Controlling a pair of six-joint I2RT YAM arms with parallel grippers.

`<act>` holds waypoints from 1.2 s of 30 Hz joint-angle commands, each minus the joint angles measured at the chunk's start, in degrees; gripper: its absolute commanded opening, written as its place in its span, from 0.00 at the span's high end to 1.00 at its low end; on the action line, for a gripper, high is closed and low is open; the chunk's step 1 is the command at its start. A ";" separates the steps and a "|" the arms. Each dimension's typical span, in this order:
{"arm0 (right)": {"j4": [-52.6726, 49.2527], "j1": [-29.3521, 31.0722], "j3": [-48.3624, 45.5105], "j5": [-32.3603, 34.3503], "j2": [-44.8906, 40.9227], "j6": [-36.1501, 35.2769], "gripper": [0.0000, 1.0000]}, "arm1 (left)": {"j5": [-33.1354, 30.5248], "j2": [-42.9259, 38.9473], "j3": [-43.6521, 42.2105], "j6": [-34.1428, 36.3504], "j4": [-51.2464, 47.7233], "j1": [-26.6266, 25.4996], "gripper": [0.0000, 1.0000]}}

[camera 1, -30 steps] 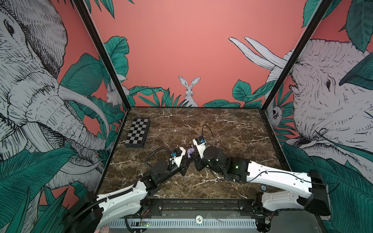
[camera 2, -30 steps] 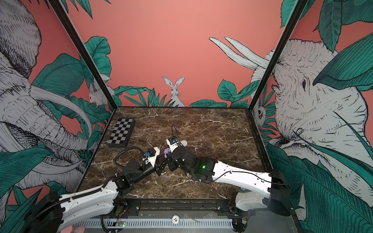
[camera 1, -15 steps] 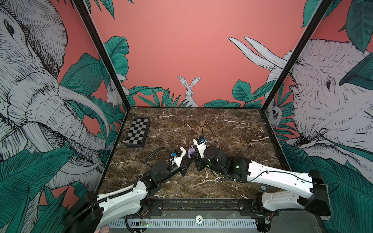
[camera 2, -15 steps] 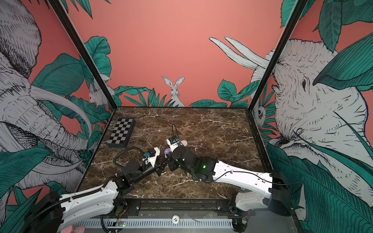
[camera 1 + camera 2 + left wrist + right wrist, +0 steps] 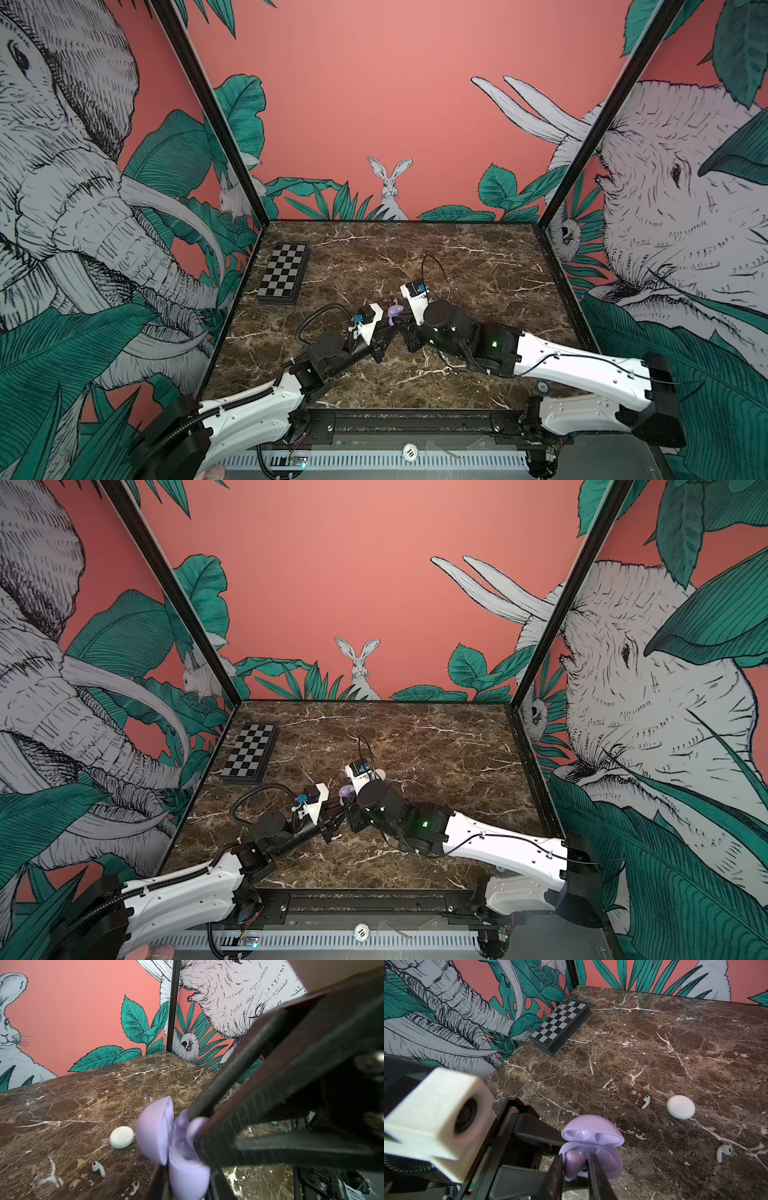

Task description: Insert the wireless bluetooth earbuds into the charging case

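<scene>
Lilac earbud [image 5: 574, 1162] in lilac case [image 5: 612, 1165], between right fingers [image 5: 596, 1172].

The lilac charging case [image 5: 591, 1132] is smooth satin plastic; the white case [image 5: 680, 1107] and white earbud [image 5: 645, 1102] are glossy plastic. The tabletop [image 5: 654, 1043] is polished veined marble; the chessboard [image 5: 560, 1020] looks matt.

Three-sided enclosure. The back wall [image 5: 374, 83] was flat salmon pink, with a drawn white rabbit [image 5: 390, 187] among green leaves [image 5: 311, 195] along its foot. The left side wall [image 5: 50, 340] and right side wall [image 5: 706, 353] carried large line-drawn elephants [image 5: 75, 166] with tusks over teal foliage. Black posts [image 5: 208, 108] stood at both rear corners. The table [image 5: 478, 257] was dark brown marble, white-veined. Lighting was soft and even.
</scene>
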 commanded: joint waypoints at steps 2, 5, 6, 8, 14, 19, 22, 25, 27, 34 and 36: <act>0.37 -0.10 0.67 -0.27 -1.66 0.91 0.77 | 0.89 -1.02 1.57 0.53 3.04 -0.44 1.00; 0.38 -0.07 0.65 -0.15 -2.18 1.04 0.76 | 0.81 -1.04 1.57 0.53 3.04 -0.38 1.00; 0.36 -0.10 0.66 0.06 -2.25 0.93 0.76 | 0.80 -1.08 1.59 0.51 2.99 -0.38 1.00; 0.26 -0.07 0.73 0.42 -2.47 0.97 0.76 | 0.80 -1.01 1.57 0.53 3.04 -0.38 1.00; -0.01 -0.03 1.01 0.58 -2.60 0.97 0.74 | 0.74 -1.12 1.49 0.44 3.03 -0.38 1.00; -0.19 -0.09 1.14 0.30 -3.04 0.98 0.72 | 0.73 -1.07 1.48 0.32 3.05 -0.42 1.00; -0.48 -0.07 1.48 -0.18 -3.41 0.94 0.71 | 0.62 -0.97 1.48 0.35 2.97 -0.38 1.00; -0.45 -0.07 1.79 -1.07 -3.86 1.22 0.69 | 0.67 -0.86 1.57 0.30 2.99 -0.39 1.00; -0.69 -0.11 2.13 -1.91 -4.01 1.52 0.68 | 0.70 -0.77 1.57 0.35 2.96 -0.38 1.00; -1.63 -0.07 3.20 -4.52 -4.75 4.25 0.61 | 0.63 -0.75 1.92 0.29 2.64 -0.39 1.00; -2.36 -0.11 3.47 -4.36 -4.86 5.01 0.60 | 0.81 -0.71 2.05 0.39 2.58 -0.38 1.00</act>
